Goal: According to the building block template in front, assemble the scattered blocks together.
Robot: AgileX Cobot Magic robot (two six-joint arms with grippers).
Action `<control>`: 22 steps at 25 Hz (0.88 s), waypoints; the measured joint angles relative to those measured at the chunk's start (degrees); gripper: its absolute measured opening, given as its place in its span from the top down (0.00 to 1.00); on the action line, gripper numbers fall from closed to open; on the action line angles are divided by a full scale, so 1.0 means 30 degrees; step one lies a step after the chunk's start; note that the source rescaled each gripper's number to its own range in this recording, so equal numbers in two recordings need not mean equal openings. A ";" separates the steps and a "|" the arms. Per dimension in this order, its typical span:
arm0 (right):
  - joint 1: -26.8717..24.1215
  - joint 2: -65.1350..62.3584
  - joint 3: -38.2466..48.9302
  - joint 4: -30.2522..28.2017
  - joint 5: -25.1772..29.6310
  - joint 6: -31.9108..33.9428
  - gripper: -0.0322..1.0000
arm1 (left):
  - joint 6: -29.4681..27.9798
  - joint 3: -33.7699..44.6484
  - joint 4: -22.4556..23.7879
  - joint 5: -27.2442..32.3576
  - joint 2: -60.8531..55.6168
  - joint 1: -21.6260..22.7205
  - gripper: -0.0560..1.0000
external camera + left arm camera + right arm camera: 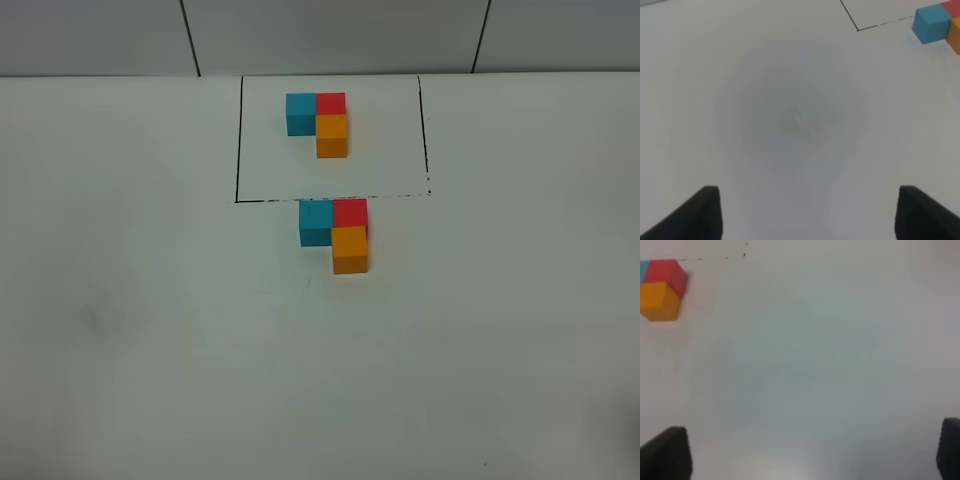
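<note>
The left gripper (807, 212) hangs over the bare white table (130, 330), its fingers partly open and empty. In the middle, the template (320, 122) sits inside its black frame — just below that line, the teal block (315, 222), red block (350, 213) and orange block (350, 250) touch in the same L. The right gripper (815, 452) is wide open, holding nothing.
</note>
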 joint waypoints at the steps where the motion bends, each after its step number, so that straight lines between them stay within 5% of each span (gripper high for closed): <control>1: 0.0000 -0.0427 0.0189 0.0000 0.0282 0.0000 0.00 | 0.0000 0.0000 0.0000 0.0000 0.0000 0.0000 0.36; 22: 0.0000 -0.8734 0.2238 -0.0126 0.1584 -0.1269 0.00 | 0.0000 0.0000 0.0000 0.0000 0.0000 0.0000 0.36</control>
